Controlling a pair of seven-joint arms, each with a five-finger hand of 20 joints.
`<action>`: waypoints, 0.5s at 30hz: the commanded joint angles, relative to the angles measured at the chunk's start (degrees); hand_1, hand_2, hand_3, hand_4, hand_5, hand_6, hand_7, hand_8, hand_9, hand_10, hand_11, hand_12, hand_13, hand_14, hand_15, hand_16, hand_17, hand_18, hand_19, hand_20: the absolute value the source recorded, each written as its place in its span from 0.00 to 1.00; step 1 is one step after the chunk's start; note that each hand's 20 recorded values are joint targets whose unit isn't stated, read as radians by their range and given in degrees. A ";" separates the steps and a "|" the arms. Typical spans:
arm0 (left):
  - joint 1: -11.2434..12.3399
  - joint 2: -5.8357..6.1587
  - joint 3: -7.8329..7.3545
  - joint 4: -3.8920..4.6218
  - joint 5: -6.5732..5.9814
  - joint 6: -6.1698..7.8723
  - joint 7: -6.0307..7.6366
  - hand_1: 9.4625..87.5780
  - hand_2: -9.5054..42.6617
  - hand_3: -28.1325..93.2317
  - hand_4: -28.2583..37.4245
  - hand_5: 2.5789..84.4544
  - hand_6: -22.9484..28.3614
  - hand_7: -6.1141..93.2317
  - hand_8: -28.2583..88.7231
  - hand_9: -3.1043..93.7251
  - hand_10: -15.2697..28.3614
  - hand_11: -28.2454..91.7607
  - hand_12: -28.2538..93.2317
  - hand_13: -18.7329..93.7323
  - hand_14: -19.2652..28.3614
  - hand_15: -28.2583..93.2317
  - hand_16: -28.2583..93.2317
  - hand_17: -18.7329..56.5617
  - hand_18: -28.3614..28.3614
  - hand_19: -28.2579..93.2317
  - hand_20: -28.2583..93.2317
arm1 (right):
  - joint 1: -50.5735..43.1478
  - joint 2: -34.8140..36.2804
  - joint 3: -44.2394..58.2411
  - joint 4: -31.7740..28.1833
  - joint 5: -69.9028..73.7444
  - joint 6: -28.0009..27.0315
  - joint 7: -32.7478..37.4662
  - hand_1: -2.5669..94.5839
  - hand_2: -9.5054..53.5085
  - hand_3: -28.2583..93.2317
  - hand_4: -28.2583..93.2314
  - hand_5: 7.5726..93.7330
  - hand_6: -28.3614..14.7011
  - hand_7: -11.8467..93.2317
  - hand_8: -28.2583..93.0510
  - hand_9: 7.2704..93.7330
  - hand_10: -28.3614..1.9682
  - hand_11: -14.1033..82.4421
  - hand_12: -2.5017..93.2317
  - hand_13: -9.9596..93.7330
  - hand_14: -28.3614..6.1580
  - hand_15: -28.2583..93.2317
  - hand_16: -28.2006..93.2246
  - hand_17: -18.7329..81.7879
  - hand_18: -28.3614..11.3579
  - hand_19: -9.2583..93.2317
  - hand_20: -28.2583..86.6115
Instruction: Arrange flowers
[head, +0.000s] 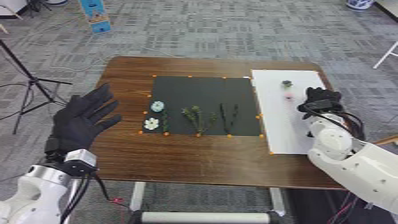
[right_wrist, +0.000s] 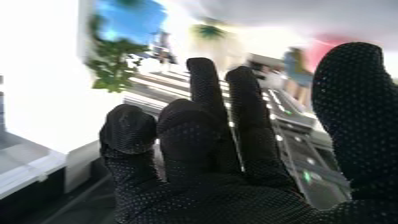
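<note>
In the head view, my left hand (head: 82, 120) is open at the table's left edge, apart from the flowers. My right hand (head: 322, 100) is at the right edge of the white sheet (head: 289, 135), beside a small pink item (head: 289, 98) and a small dark green one (head: 287, 83). On the black mat (head: 200, 90) lie a pale blue flower (head: 157, 106), a white flower (head: 151, 123), a thin green stem (head: 165, 121), leafy sprigs (head: 197, 120) and dark thin stems (head: 224, 116). In the right wrist view, my right hand (right_wrist: 222, 195) has relaxed fingers and a raised thumb, holding nothing.
The brown table (head: 195, 160) has small orange markers around the mat and sheet. A black tripod (head: 32, 80) stands on the floor to the left, and a blue banner (head: 95, 15) stands beyond the table. A leafy plant (right_wrist: 114, 62) appears in the right wrist view.
</note>
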 joint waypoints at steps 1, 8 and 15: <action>0.94 -0.54 -0.34 -0.66 0.12 0.08 0.09 0.13 0.09 0.79 0.00 0.31 0.51 0.20 0.18 0.24 0.58 0.32 0.38 0.31 0.68 0.32 0.28 0.07 0.95 0.57 0.28 | -2.47 4.48 2.11 -0.01 -0.72 -0.65 2.89 0.33 0.00 0.92 0.00 0.40 0.60 0.29 0.14 0.45 0.49 0.33 0.23 0.71 0.56 0.96 0.49 0.52 0.12 1.00 0.76; 0.91 -0.69 -0.53 -0.67 0.09 0.23 0.05 0.13 0.09 0.79 0.00 0.31 0.51 0.20 0.18 0.24 0.57 0.32 0.38 0.32 0.68 0.33 0.28 0.07 0.95 0.57 0.28 | -3.44 3.57 4.30 1.18 -0.92 -1.98 3.24 0.33 0.00 0.92 0.00 0.41 0.59 0.29 0.14 0.46 0.49 0.35 0.24 0.72 0.55 0.96 0.49 0.52 0.11 1.00 0.76; 1.13 -0.90 -0.54 -0.70 0.05 0.42 0.16 0.13 0.09 0.79 0.00 0.31 0.51 0.20 0.18 0.24 0.57 0.32 0.38 0.32 0.68 0.33 0.28 0.07 0.95 0.57 0.28 | -3.12 2.82 3.86 2.42 0.46 -3.46 2.60 0.33 0.00 0.91 0.00 0.42 0.59 0.29 0.14 0.47 0.49 0.35 0.24 0.72 0.55 0.96 0.49 0.52 0.11 1.00 0.76</action>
